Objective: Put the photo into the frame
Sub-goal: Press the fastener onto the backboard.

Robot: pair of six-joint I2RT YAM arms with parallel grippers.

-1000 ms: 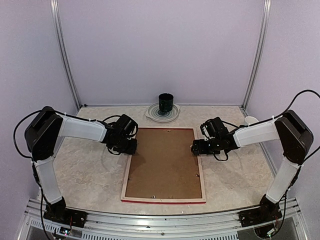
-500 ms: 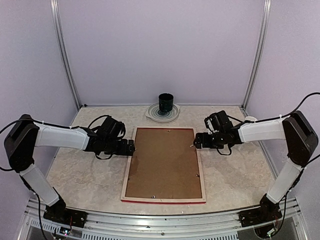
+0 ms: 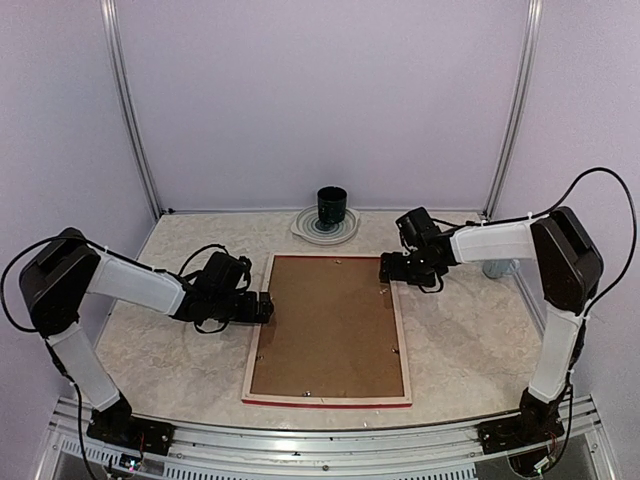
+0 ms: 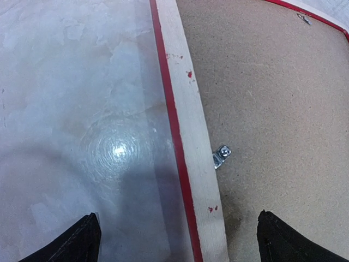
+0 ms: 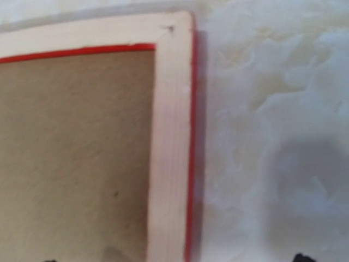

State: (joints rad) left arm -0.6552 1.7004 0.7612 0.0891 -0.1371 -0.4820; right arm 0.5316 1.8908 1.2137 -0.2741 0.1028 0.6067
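The frame [image 3: 325, 402] lies face down mid-table, pale wood back up, red edge showing. A brown backing board [image 3: 325, 325] fills it, and the photo is hidden. My left gripper [image 3: 266, 308] is open at the frame's left rail. In the left wrist view its fingers [image 4: 82, 243] stand wide apart, the rail [image 4: 185, 125] running between them, with a small metal tab [image 4: 222, 155] just ahead. My right gripper [image 3: 384, 270] hangs open over the frame's far right corner [image 5: 172, 136]; only its dark fingertips [image 5: 300, 257] peek in at the bottom edge of the right wrist view.
A dark cup [image 3: 331, 207] stands on a white plate [image 3: 305, 228] at the back, just beyond the frame. A pale object [image 3: 497, 268] sits at the right, partly behind my right arm. Enclosure walls close in on both sides and the rear.
My left gripper has opened wide and slid a little nearer along the left rail. My right gripper has moved back along the right rail to the far corner.
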